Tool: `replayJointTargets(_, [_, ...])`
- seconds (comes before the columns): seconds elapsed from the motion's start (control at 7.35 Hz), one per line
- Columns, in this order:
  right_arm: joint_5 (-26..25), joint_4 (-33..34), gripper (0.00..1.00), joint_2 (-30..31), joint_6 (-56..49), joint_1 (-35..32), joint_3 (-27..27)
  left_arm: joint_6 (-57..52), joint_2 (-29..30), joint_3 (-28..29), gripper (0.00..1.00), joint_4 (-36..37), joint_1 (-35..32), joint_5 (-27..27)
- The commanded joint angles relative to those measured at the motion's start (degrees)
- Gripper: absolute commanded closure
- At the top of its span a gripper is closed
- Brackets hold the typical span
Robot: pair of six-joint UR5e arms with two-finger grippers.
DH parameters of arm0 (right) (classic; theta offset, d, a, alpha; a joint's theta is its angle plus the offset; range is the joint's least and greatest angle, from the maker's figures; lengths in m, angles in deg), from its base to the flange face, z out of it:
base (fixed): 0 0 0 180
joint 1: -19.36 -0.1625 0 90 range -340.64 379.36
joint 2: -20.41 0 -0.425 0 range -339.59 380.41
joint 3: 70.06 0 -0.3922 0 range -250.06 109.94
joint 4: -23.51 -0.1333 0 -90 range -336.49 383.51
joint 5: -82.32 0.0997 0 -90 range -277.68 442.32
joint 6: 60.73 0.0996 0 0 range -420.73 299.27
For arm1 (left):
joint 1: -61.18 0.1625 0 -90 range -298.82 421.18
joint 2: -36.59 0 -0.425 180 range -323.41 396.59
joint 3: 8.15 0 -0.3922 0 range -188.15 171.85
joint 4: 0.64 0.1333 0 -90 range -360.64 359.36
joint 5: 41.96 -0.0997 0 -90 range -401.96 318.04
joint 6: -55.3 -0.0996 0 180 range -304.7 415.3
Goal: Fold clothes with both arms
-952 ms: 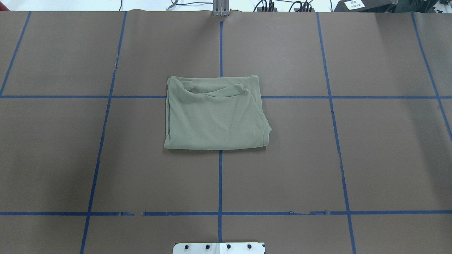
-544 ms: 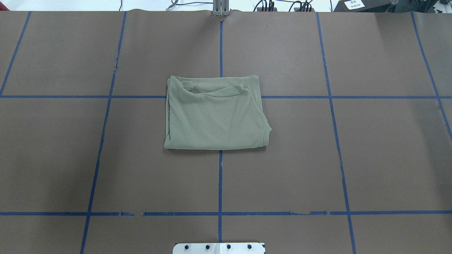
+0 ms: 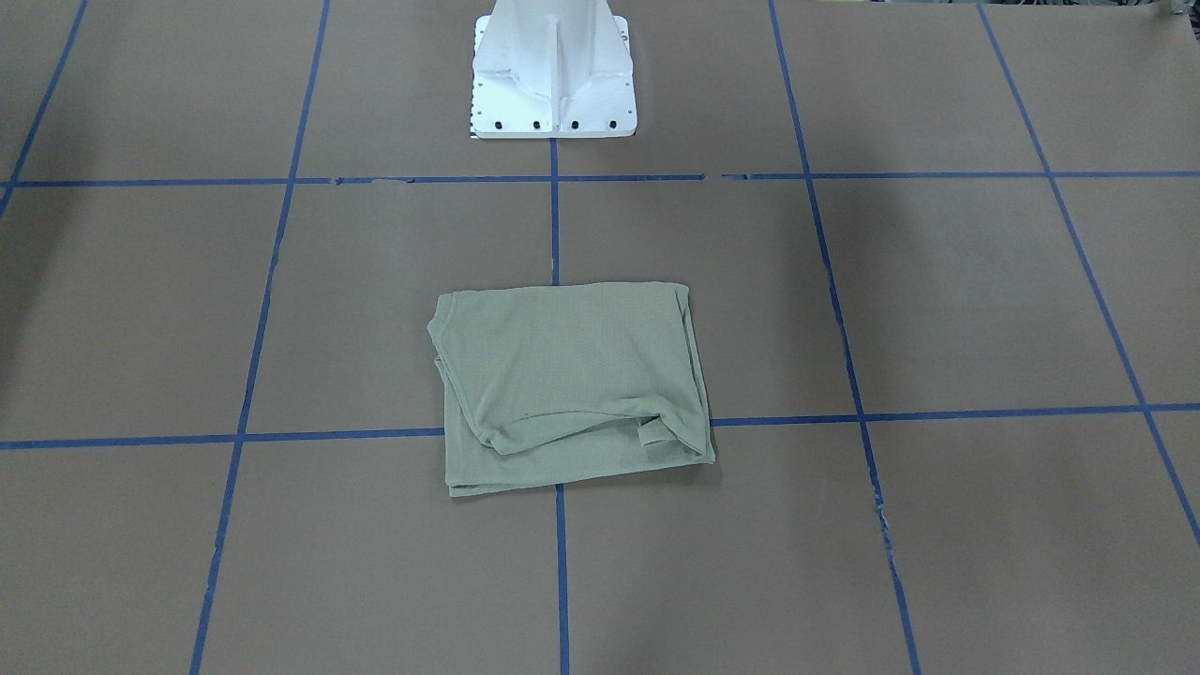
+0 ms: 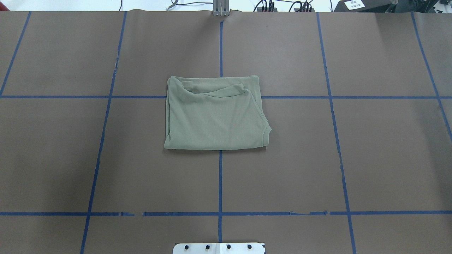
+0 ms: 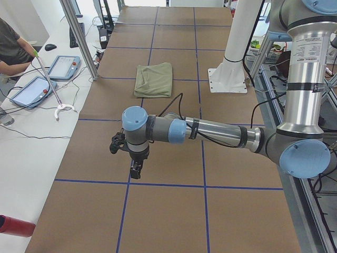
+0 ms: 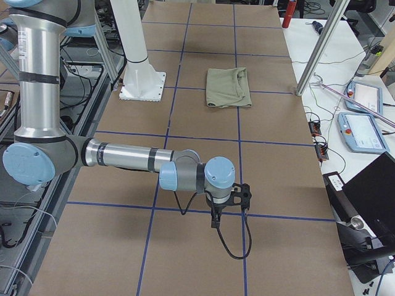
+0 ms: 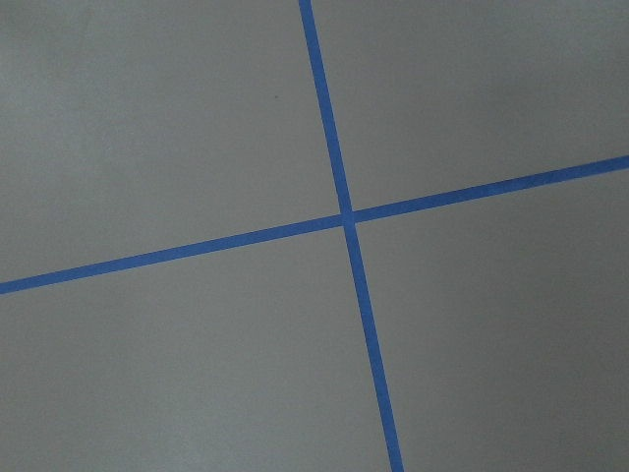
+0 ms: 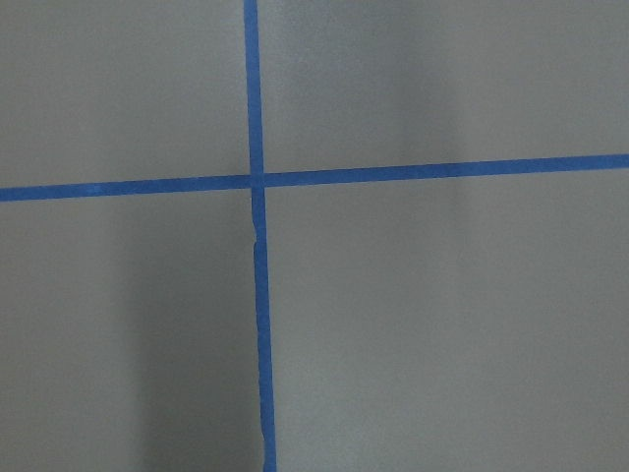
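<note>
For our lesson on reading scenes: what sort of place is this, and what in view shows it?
Probably a robotics lab. A left arm and a right arm reach over a brown table gridded with blue tape, a folded green shirt lies mid-table, and a person is beside teach pendants.

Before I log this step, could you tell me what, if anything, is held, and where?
Nothing appears held: the shirt lies folded on the table, apart from the left gripper and right gripper.

Left arm (image 5: 216,130) reaches out flat & low, left gripper (image 5: 136,169) pointing down. Right arm (image 6: 126,157) same, right gripper (image 6: 215,217) down too. Can't tell how the jaws stand.
</note>
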Motion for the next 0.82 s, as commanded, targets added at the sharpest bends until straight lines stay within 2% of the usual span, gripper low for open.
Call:
replayJointTargets(0.0, [0.01,-0.12,0.0,0.01,0.01,0.0,-0.22,0.05,0.0,0.08,0.0,0.0,0.0,0.19])
replayJointTargets(0.27, [0.01,-0.12,0.0,0.01,0.01,0.0,-0.4,5.55,0.08,0.0,0.0,0.01,0.0,0.71])
replayJointTargets(0.68, [0.09,-0.12,0.0,0.01,0.01,0.0,-0.48,6.11,0.0,0.0,0.0,0.18,0.0,0.89])
